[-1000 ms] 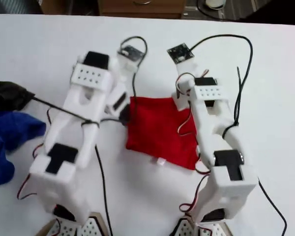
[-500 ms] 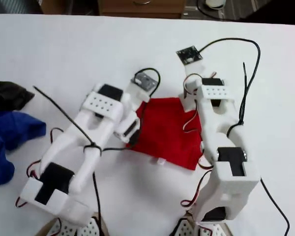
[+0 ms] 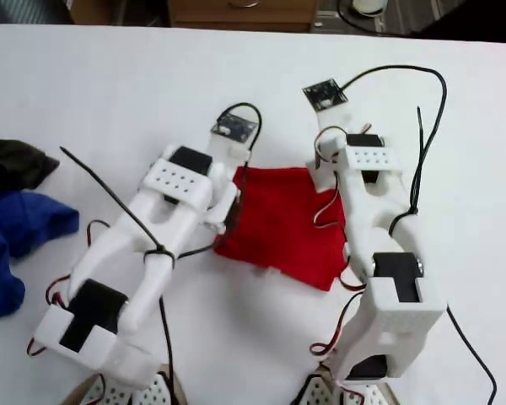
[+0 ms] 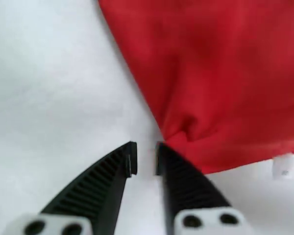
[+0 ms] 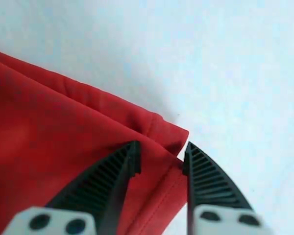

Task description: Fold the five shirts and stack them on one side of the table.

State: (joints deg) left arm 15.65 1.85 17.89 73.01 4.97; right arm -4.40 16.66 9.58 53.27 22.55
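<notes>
Red shirt (image 3: 278, 224) lies flat on the table (image 3: 110, 76), right between the two arms, and it's down to a compact, near-square panel. Left gripper (image 4: 144, 159) sits low at the shirt's left edge, close by its near-left corner. Its fingers are drawn in to a thin slit with nothing caught between them, and one finger touches the hem where the cloth puckers. Right gripper (image 5: 161, 159) is over at the shirt's far-right corner, fingers parted and standing astride the hem, corner cloth in the gap but not clamped. Opposite corners, one per arm: that reads to me like a setup for another fold, or for carrying the panel off to a stack without it falling open. The shirt sits a touch skewed, far edge running straight across, near edge slanting closer to the bases on the right arm's side. The long axis is hard to call on a shape this square; if anything it runs away from the bases. Well off to the shirt's left, a blue heap (image 3: 17, 236) and a dark garment (image 3: 13, 162) lie crumpled, so most of the job looks undone.
</notes>
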